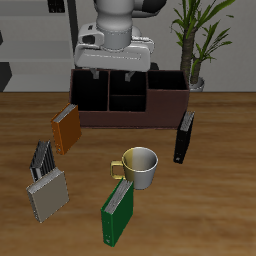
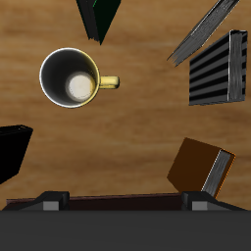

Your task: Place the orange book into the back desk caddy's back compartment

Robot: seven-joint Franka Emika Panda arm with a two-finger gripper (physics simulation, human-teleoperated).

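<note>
In the exterior view, the robot arm [image 1: 118,25] is cut off by the top edge and hides the upper middle of the back desk caddy [image 1: 165,103]. The hand [image 1: 113,72] is open, its fingers spread apart. The potted plant [image 1: 198,35] runs off the top edge. In the wrist view, the green book [image 2: 99,16], black book [image 2: 12,157] and caddy [image 2: 123,203] are all cropped by frame edges.
</note>
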